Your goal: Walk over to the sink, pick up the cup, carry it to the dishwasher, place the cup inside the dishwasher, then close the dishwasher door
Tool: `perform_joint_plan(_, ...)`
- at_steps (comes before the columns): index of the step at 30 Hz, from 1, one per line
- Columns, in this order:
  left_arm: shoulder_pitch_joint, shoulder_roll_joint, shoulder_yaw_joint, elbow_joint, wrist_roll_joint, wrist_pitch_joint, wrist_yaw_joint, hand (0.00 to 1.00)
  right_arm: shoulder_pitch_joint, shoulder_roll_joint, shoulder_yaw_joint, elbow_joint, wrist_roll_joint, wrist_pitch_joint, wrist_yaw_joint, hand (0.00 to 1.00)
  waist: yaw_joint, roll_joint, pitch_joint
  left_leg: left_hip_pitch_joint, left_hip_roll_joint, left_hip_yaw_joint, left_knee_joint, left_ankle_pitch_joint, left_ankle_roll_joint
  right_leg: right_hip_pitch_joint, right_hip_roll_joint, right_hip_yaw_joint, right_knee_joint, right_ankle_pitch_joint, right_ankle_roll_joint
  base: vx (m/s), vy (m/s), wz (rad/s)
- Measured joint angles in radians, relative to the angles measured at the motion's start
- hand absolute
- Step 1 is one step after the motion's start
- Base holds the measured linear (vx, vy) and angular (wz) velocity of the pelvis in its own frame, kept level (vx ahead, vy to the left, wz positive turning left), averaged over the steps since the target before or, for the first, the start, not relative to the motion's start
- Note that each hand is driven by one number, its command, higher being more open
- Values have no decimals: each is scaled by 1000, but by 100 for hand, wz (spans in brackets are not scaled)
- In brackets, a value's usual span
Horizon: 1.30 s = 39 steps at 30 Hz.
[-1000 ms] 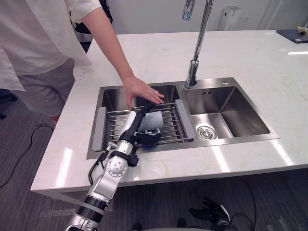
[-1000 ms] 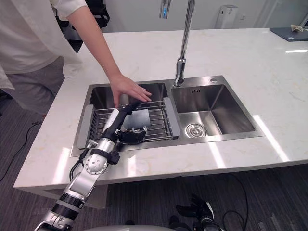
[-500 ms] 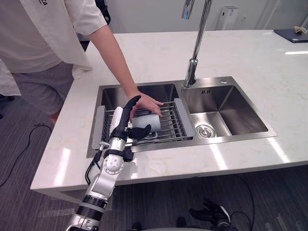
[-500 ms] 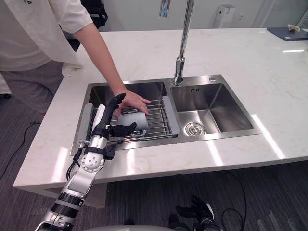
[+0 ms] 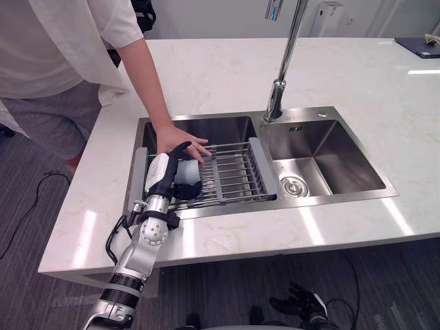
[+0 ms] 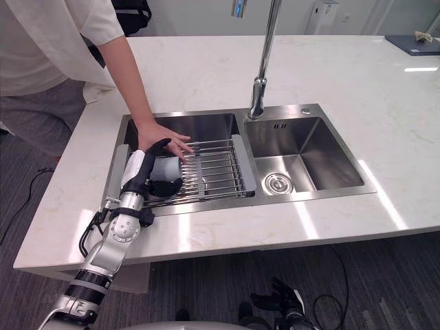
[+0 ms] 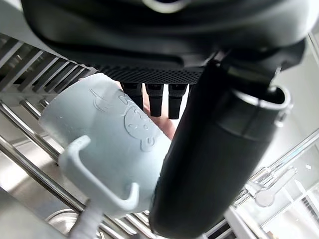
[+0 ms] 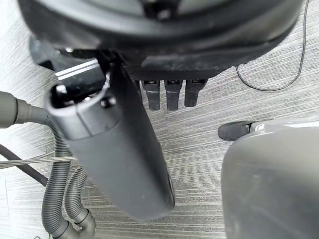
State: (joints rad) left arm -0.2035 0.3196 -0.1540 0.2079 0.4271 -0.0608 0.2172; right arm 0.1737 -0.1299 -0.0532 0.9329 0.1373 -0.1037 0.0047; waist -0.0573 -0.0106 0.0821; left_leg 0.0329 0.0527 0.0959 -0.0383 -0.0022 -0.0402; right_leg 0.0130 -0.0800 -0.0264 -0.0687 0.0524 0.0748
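Observation:
A pale blue-grey cup [image 5: 181,172] with a handle lies on its side on the wire rack [image 5: 237,175] over the sink's left basin. My left hand [image 5: 159,176] reaches in from the near rim. Its fingers are straight over the cup [image 7: 104,144] and its thumb [image 7: 214,149] stands along the cup's side, so the hand is open. A person's hand [image 5: 180,137] rests at the cup's far side. My right hand [image 5: 302,304] hangs low over the floor, open, with straight fingers [image 8: 172,94].
A tall faucet [image 5: 278,103] rises between the two basins. The right basin [image 5: 323,161] holds nothing but its drain. The person stands at the counter's left corner, arm stretched across the pale marble counter [image 5: 227,75].
The cup has shifted left along the rack, and my left hand and the person's hand have moved left with it. My fingers are still straight over the cup.

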Motion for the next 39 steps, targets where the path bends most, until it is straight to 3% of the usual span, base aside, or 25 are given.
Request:
perform_joint_plan(5, -3, 5, 2, -1, 8, 0, 0, 90, 3, 0, -1, 0, 0, 0, -1, 90, -13, 0, 0, 0, 1, 4, 0, -1, -1, -3, 1, 6, 0, 0, 0, -10, -8, -2)
perform_joint_plan(39, 29, -26, 5, -92, 5, -3, 18, 90, 4, -2, 1, 0, -1, 0, -1, 90, -10, 4, -1, 10, 1, 8, 6, -2, 0, 4, 1, 9, 13, -2, -3, 0, 0, 0)
